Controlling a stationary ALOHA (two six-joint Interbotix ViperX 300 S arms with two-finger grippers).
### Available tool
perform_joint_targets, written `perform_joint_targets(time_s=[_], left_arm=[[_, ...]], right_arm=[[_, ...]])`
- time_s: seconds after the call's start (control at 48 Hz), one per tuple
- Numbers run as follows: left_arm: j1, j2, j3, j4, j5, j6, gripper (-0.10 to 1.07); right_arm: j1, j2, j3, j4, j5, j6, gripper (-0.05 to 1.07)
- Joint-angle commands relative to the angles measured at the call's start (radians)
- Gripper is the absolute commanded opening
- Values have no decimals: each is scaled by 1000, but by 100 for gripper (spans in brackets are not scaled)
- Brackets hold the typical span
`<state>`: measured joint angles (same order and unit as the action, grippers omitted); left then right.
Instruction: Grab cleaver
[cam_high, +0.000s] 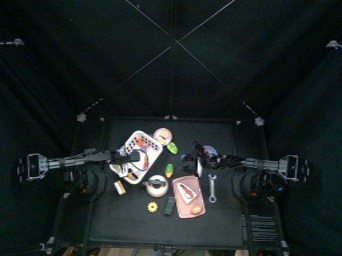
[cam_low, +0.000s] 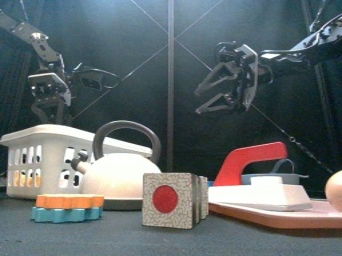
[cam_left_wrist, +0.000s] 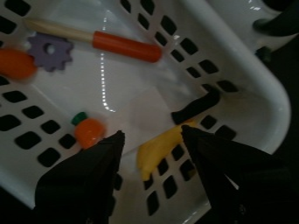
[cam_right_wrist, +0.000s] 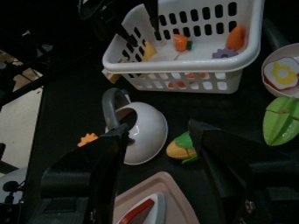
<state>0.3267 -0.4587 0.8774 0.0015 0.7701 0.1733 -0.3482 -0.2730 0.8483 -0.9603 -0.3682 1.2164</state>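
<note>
The grab had not yet been made. The left end effector (cam_left_wrist: 152, 140) hung released, its jaws standing wide apart over the inside of the white basket (cam_left_wrist: 239, 66), and nothing lay between its pads. Directly beyond the gap between those jaws lay what I took for the cleaver (cam_left_wrist: 162, 150): a pale whitish blade with a short black handle, leaning against the basket's slotted wall among small toy foods, an orange carrot-like piece just beside it. In the left wrist view the jaws looked lined up on either side of the blade, but they stood clear of it, so the approach seemed largely done while the descent, the closing and the lift were all left. The front view showed this arm poised above the basket's rim, not down inside it. The right end effector (cam_low: 222, 98) was also released, jaws spread and empty, hovering in the air above the worktop near the white kettle (cam_low: 118, 168) and taking no part in the reach. A red-handled tool (cam_low: 254, 160) rested on the pink board (cam_low: 287, 213) on the right of the worktop, well apart from either arm; the left arm's aim suggested the cleaver was the target.
</note>
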Motion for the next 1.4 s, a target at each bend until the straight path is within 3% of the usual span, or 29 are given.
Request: perform_joint_targets(time_s=[0.0,0.271,0.458,0.792,0.979,1.167,1.375], left_arm=[[-2,5,-26,46,14,0,91],[9,103,-54,72,114,46,92],[6,204,-124,77,183,163,92],[5,296,-161,-63,225,365,91],[8,293,-155,-77,166,382,91],[6,273,-112,-103,83,388,91],[6,250,-46,-130,58,390,91]], right_arm=[[-5,8,-34,3,-3,-2,90],[-5,69,-74,0,-3,-2,90],[-5,78,-78,-3,-3,-2,90],[-5,75,-71,-3,-3,-2,90],[-5,75,-69,-3,-3,-2,90],[-5,77,-71,-3,-3,-2,90],[-6,80,-69,-3,-3,-2,90]])
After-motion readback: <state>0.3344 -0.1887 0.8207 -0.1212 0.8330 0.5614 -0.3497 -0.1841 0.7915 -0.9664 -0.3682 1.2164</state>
